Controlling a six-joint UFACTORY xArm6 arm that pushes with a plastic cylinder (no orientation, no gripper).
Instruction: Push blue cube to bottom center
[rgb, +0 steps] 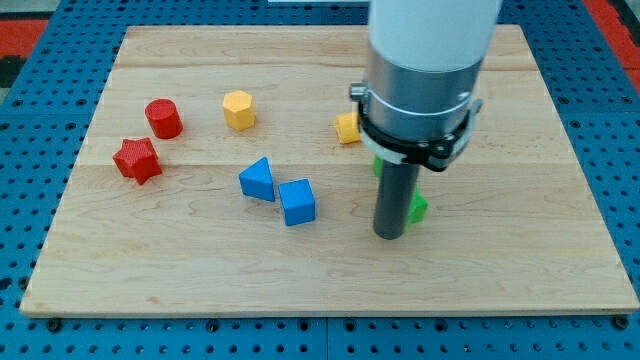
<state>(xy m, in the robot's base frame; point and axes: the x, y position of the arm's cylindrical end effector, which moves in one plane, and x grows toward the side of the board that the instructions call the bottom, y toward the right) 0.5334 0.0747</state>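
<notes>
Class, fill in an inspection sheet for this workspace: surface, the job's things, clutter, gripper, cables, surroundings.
Surface: wooden board, flat and pale.
Job's things: blue cube near the middle, just right of a blue triangular block; not yet at bottom center.
Clutter: red cylinder, red star block, yellow hexagonal block, orange block partly hidden, green block mostly hidden behind the rod.
Gripper: none; my tip sits right of the blue cube, apart from it.
Cables: nothing seen.
Surroundings: blue pegboard.
</notes>
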